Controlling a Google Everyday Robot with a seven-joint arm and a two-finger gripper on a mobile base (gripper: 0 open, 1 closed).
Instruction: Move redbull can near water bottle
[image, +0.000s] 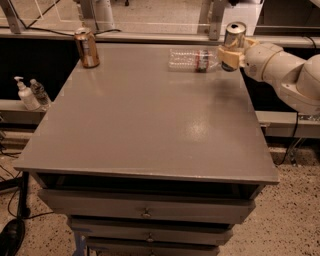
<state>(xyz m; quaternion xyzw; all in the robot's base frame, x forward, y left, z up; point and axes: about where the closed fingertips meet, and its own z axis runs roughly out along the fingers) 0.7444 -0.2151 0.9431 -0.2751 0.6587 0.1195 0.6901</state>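
Observation:
The redbull can (234, 36), slim and silver with a silver top, is upright in the air above the table's far right corner, held in my gripper (229, 56). The gripper's cream fingers (226, 54) are shut around the can's lower half. The water bottle (192, 59), clear crinkled plastic with a red and blue label band, lies on its side on the table just left of the can, its cap end close to the gripper. My white arm (280, 70) reaches in from the right.
A shorter brown-gold can (86, 47) stands at the far left corner of the grey table (150, 125). A white pump bottle (24, 95) and a small dark-capped bottle (38, 92) sit on a low ledge to the left. Drawers are below the table front.

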